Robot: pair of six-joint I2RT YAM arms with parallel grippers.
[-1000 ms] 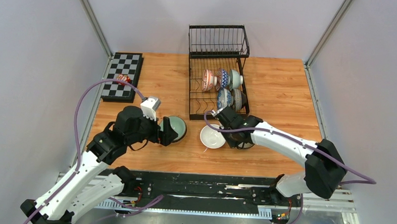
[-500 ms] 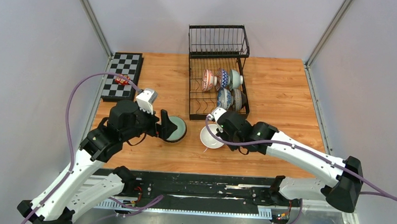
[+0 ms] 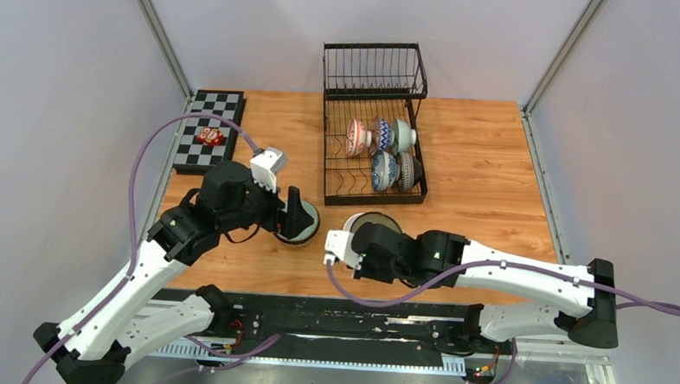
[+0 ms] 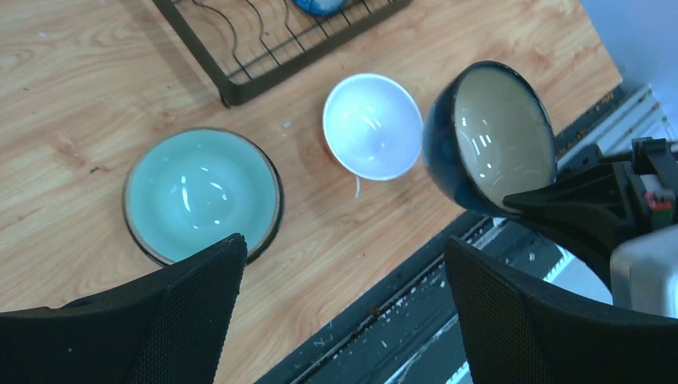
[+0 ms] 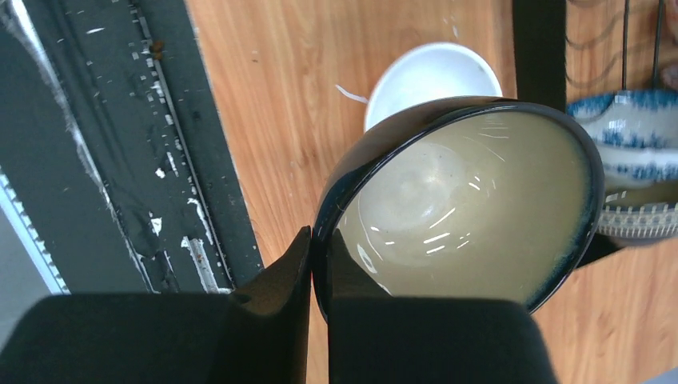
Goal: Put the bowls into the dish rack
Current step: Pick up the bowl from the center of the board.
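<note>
On the desk the dish rack holds five bowls standing on edge. The right fingers pinch the rim of one cream dark-rimmed bowl, tilted in the air. The left fingers are spread wide and empty over one pale green bowl. One white bowl lies beside it.

Five bowls stand on edge in the black wire dish rack, while near its front a pale green bowl and a white bowl sit upright (apart) and a cream dark-rimmed bowl is lifted, tilted.
</note>
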